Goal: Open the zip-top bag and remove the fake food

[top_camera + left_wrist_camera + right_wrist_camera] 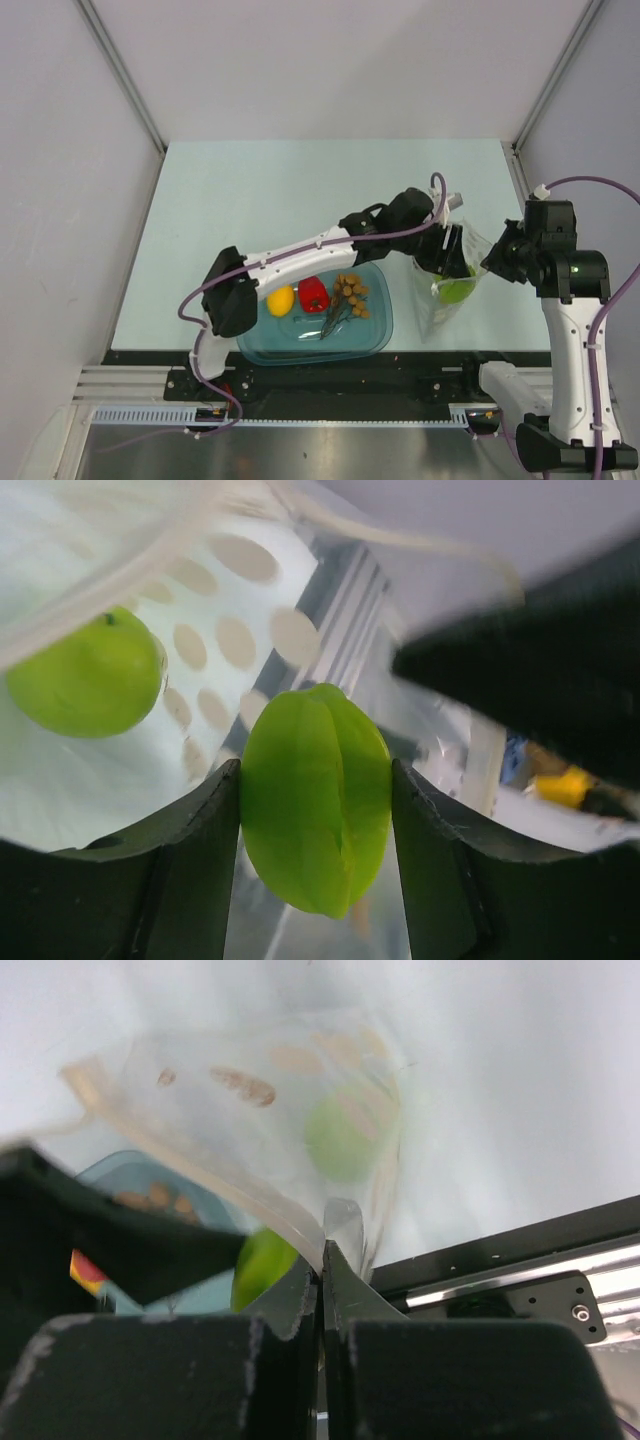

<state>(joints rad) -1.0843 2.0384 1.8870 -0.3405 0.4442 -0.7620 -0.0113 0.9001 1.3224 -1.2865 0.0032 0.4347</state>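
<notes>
Here, the clear, crinkly zip-top bag [437, 318], printed with white dots, stands on the pale worktop [300, 200] just right of the teal translucent tub [375, 335]. The left tool [448, 258], reaching inside, clamps a glossy ridged green fruit [315, 800]; a smooth round green fruit [85, 680] lies deeper. The right tool [322, 1280] pinches the bag's edge, fully closed. The tub holds a yellow fruit [281, 300], a red piece [314, 294] and a bunch of orange-brown balls [348, 295].

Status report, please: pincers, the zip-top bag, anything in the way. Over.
Right pincer shut on zip-top bag edge. Left pincer inside bag, clamped on ridged green fruit. Round green fruit also inside. No obstruction seen.
</notes>
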